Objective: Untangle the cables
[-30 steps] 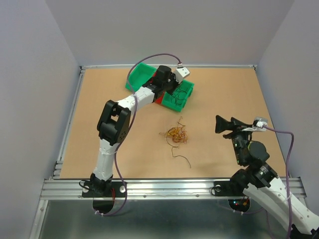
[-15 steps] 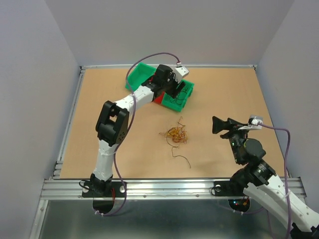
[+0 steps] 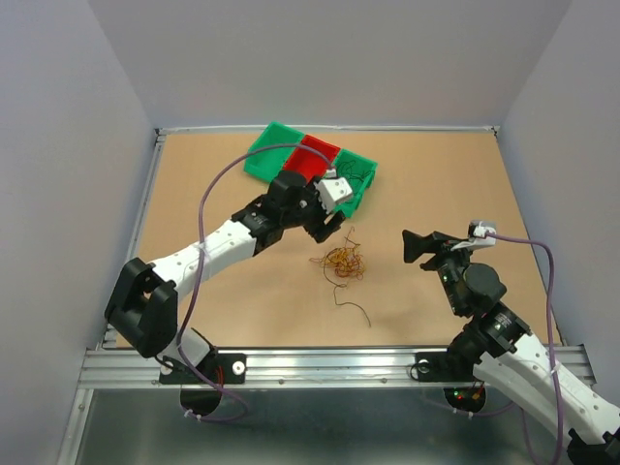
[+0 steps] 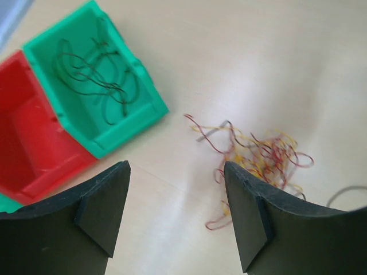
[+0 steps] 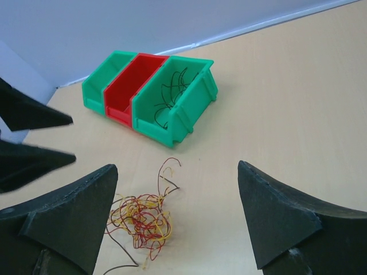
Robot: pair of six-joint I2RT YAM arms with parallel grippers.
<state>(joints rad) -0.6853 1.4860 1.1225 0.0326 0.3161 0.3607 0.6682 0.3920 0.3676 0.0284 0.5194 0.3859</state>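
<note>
A small tangle of cables (image 3: 341,262), thin red, yellow and orange strands, lies on the table; it also shows in the wrist views (image 4: 264,152) (image 5: 140,217). A single dark strand (image 3: 355,308) lies just in front of it. More thin black strands (image 4: 92,74) lie inside the right green bin (image 3: 360,184). My left gripper (image 3: 320,229) (image 4: 176,172) hovers open and empty just behind and left of the tangle. My right gripper (image 3: 411,246) (image 5: 178,169) is open and empty to the right of the tangle, pointing toward it.
A red bin (image 3: 313,158) sits between the right green bin and a left green bin (image 3: 267,153) at the back of the table. A metal rail (image 3: 329,363) runs along the near edge, and grey walls enclose the table.
My left arm has drawn back from over the bins toward the tangle, and its gripper has gone from shut to open. My right gripper has edged left toward the tangle.
</note>
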